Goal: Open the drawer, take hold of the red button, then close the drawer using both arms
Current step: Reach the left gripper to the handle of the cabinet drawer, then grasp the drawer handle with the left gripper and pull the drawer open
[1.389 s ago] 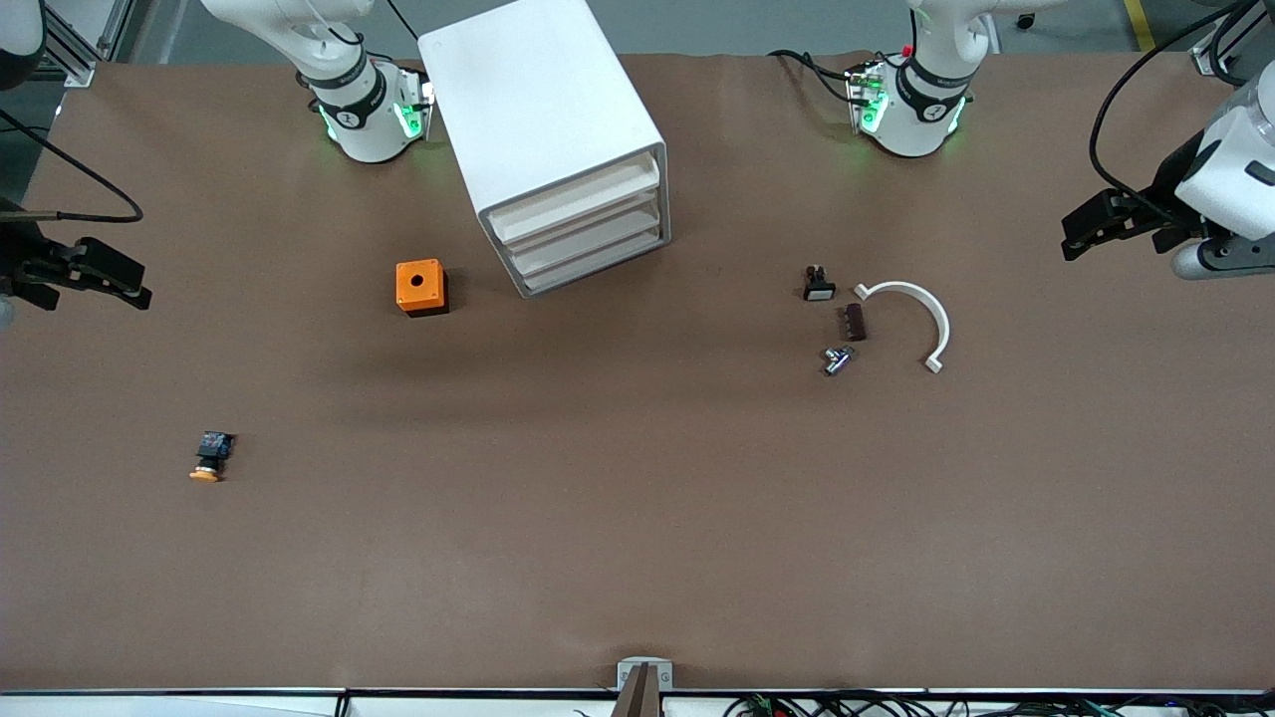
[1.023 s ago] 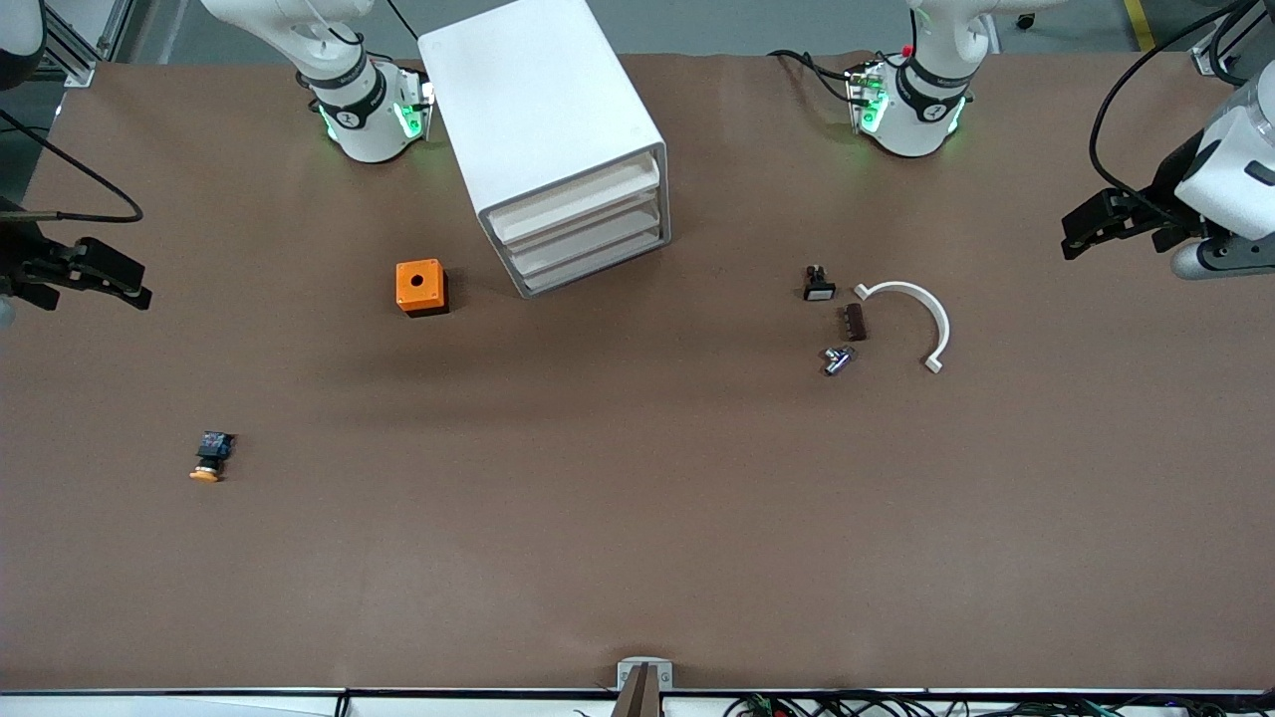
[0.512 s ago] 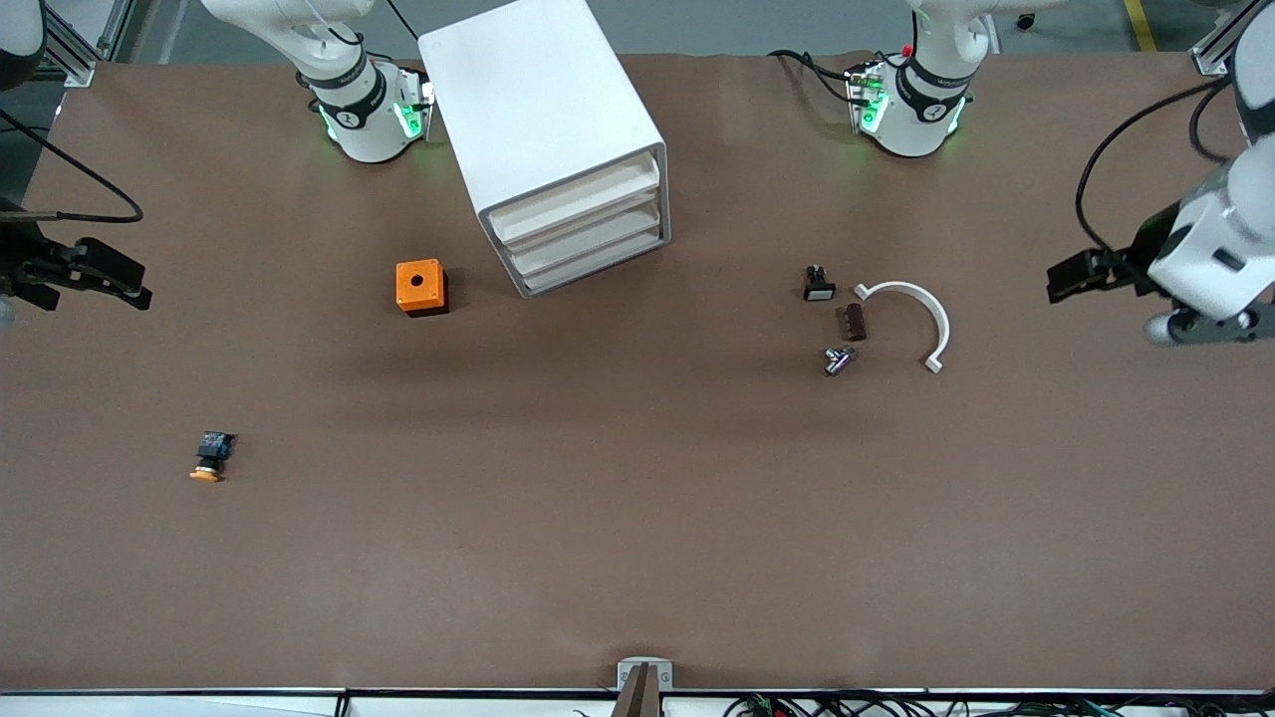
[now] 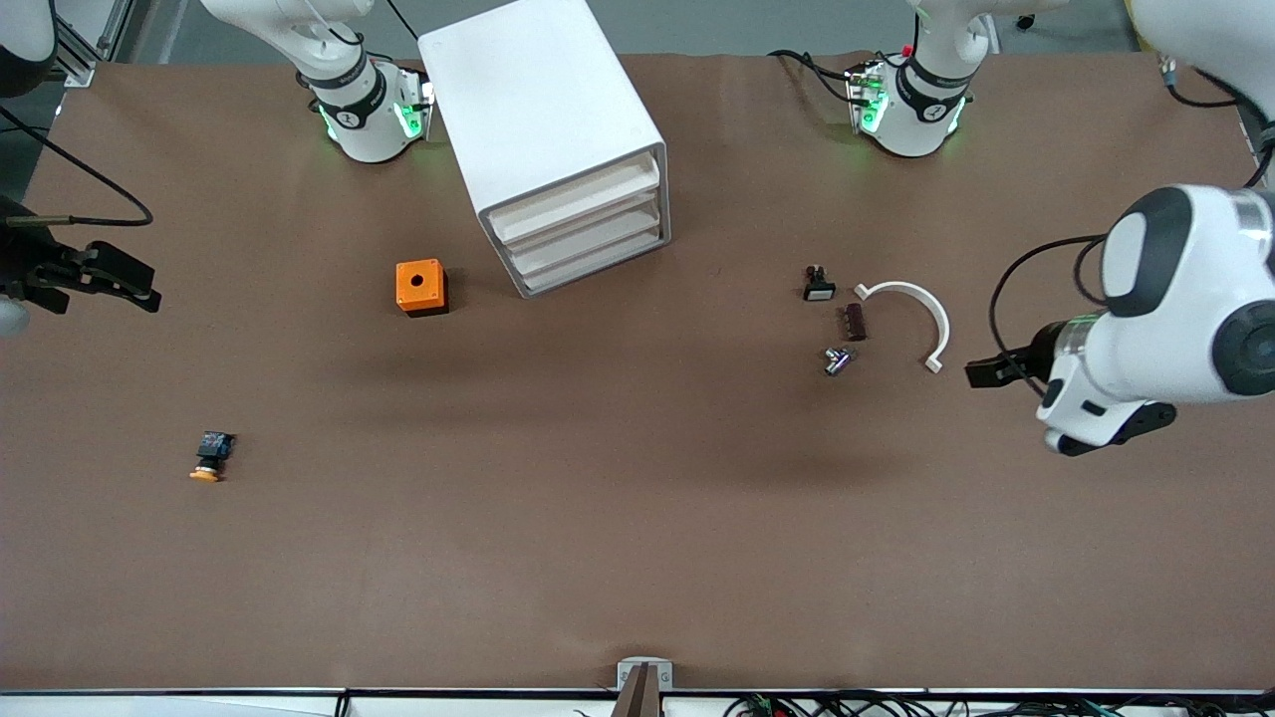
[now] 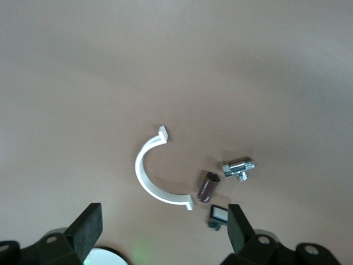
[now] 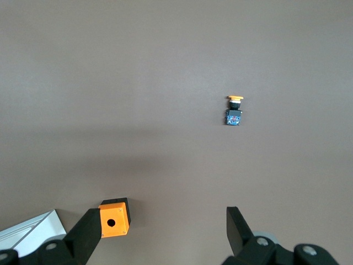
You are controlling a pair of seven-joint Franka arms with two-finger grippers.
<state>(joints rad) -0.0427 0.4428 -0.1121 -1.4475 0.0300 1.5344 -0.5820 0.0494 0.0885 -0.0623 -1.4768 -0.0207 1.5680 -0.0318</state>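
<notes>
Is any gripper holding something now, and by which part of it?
Nothing is held. The left gripper is open over the white curved clip; the right gripper is open at the right arm's end.

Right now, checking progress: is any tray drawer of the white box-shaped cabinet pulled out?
No, all three white tray drawers sit flush in the white cabinet.

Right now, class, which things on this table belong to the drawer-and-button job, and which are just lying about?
Job: white three-drawer cabinet, drawers shut; no red-capped button visible.

Lying about: orange box with a hole, orange-capped button, white curved clip, brown cylinder, metal fitting, small black switch.
</notes>
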